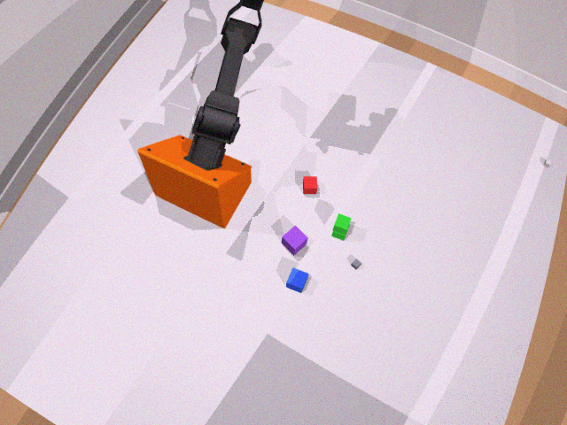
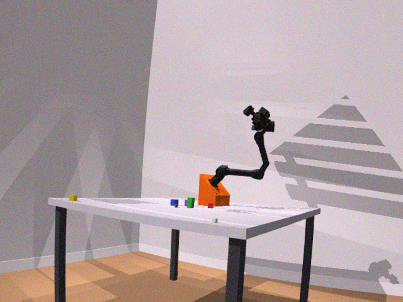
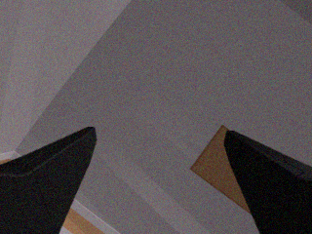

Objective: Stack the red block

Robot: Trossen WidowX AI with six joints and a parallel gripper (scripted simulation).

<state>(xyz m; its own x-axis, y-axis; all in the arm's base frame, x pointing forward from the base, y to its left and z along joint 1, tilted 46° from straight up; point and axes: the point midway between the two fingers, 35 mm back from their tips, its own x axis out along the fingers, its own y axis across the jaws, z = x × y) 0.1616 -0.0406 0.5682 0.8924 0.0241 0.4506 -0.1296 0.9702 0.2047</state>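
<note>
The red block (image 1: 309, 184) (image 2: 210, 205) sits on the table, apart from the green tower. The green tower (image 1: 341, 225) (image 2: 190, 202) stands upright, two blocks high in the top view, with nothing on top. My gripper (image 3: 161, 135) is open and empty, its two dark fingers wide apart in the wrist view. In the exterior view the arm's end is raised high above the table, far from both the red block and the tower. No block shows in the wrist view.
A purple block (image 1: 294, 238) (image 2: 186, 202) and a blue block (image 1: 298, 279) (image 2: 174, 202) lie near the tower. A small grey cube (image 1: 355, 263) (image 2: 175, 206) is beside it. A pale cube (image 1: 545, 161) (image 2: 215, 220) and yellow block (image 2: 72, 197) are farther off. The orange base (image 1: 182, 187) (image 2: 206, 191) carries the arm.
</note>
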